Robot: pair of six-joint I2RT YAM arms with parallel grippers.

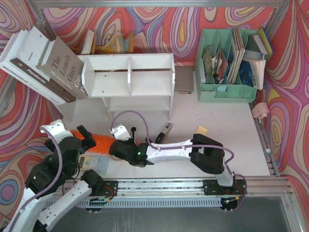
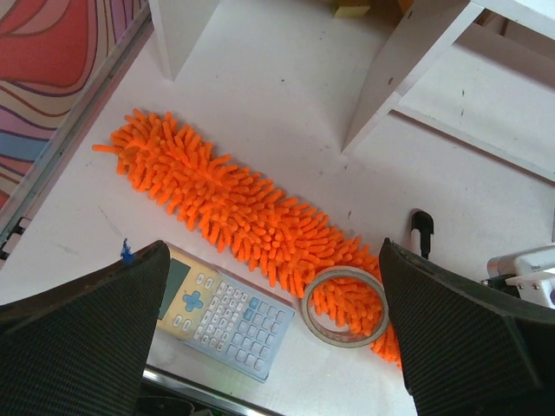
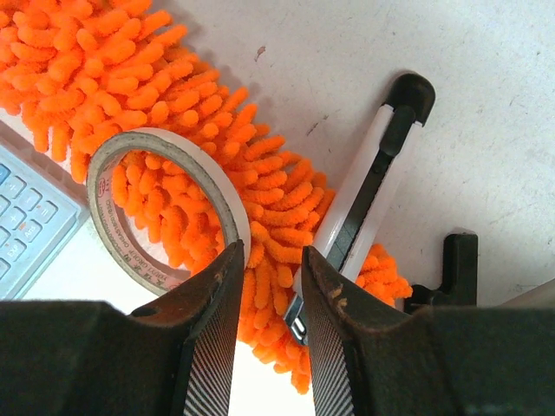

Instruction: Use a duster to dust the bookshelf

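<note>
The orange fluffy duster (image 2: 234, 208) lies flat on the white table in front of the white bookshelf (image 1: 128, 77), running diagonally in the left wrist view. A roll of tape (image 2: 345, 306) rests on its near end. My left gripper (image 2: 273, 347) is open and empty and hovers above the duster and the calculator. My right gripper (image 3: 270, 321) is partly open just above the duster's near end (image 3: 277, 234), with nothing between its fingers, beside the tape roll (image 3: 165, 208). The duster's handle is hidden. In the top view the duster (image 1: 99, 141) lies between the two grippers.
A calculator (image 2: 221, 312) lies beside the duster at the near edge. A black-and-white knife-like tool (image 3: 368, 182) lies across the duster's end. Large books (image 1: 48, 67) lean at the left of the shelf. A mint organizer (image 1: 227, 63) stands back right. A dark tool (image 1: 164, 131) lies mid-table.
</note>
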